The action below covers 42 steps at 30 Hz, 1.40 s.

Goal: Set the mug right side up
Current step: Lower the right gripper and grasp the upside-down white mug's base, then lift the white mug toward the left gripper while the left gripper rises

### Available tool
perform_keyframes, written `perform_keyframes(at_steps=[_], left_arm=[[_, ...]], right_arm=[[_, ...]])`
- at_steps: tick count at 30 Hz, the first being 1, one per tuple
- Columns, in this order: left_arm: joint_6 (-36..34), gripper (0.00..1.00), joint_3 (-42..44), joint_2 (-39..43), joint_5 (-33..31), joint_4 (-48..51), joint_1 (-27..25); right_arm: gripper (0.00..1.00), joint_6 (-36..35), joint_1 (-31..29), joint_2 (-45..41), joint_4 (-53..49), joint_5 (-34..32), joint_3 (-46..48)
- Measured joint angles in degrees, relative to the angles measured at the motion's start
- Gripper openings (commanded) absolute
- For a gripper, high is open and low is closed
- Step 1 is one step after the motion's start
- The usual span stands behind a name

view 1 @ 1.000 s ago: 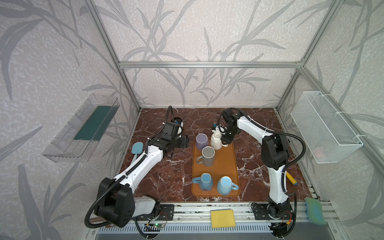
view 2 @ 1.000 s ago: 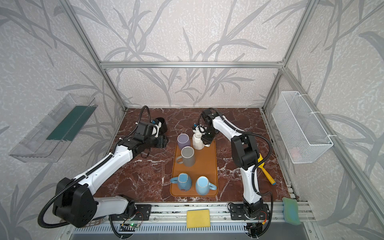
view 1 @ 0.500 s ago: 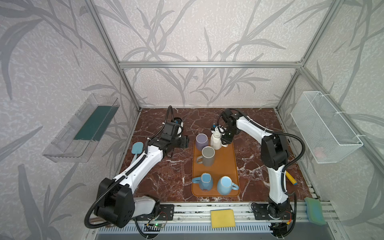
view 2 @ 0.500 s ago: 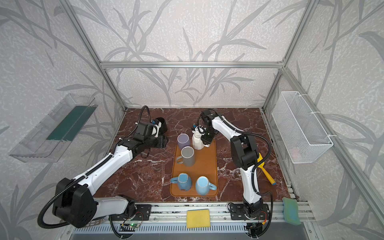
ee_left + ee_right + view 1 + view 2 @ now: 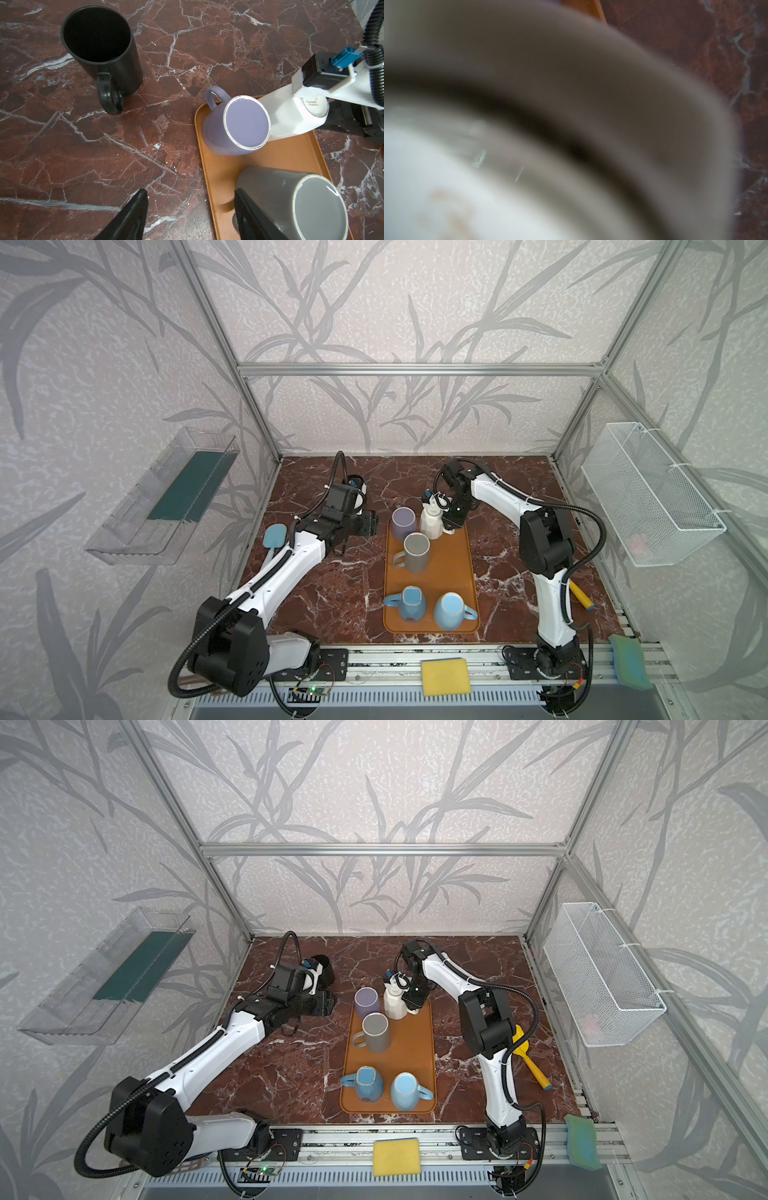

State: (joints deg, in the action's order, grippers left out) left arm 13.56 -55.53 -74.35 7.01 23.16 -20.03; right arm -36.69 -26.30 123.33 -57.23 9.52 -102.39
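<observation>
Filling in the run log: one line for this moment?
right tool at upside-down white mug | left tool open beside purple mug | black mug upright

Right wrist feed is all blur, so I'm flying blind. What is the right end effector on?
Observer: In a top view the right end effector is close in at the right side of the white mug. That mug stands base-up at the far right corner of the orange tray. I cannot tell if it grips yet.
Operator: Left arm in the way?
Observer: No. The left end effector is open and empty. It sits off the tray's left edge, beside the purple mug.
</observation>
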Motion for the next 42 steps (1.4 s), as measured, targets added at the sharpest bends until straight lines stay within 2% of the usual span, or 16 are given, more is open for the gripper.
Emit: perform_keyframes(at_steps=[5,8,11,19,42], left_arm=[[-0.02,0.68,0.00,0.02,0.00,0.00,0.00],[0.00,0.68,0.00,0.02,0.00,0.00,0.00],[-0.02,0.68,0.00,0.02,0.00,0.00,0.00],[0.00,0.68,0.00,0.70,0.02,0.02,0.00],[0.63,0.68,0.83,3.04,0.63,-1.01,0.00]], right_arm=[[0.15,-0.02,-0.09,0.00,-0.02,0.42,0.00],[0.05,0.00,-0.52,0.00,-0.02,0.48,0.00],[0.00,0.02,-0.57,0.00,0.00,0.59,0.02],[0.00,1.18,-0.46,-1.25,1.97,1.75,2.23],[0.00,12.00,2.69,-14.58,16.79,7.04,20.26]])
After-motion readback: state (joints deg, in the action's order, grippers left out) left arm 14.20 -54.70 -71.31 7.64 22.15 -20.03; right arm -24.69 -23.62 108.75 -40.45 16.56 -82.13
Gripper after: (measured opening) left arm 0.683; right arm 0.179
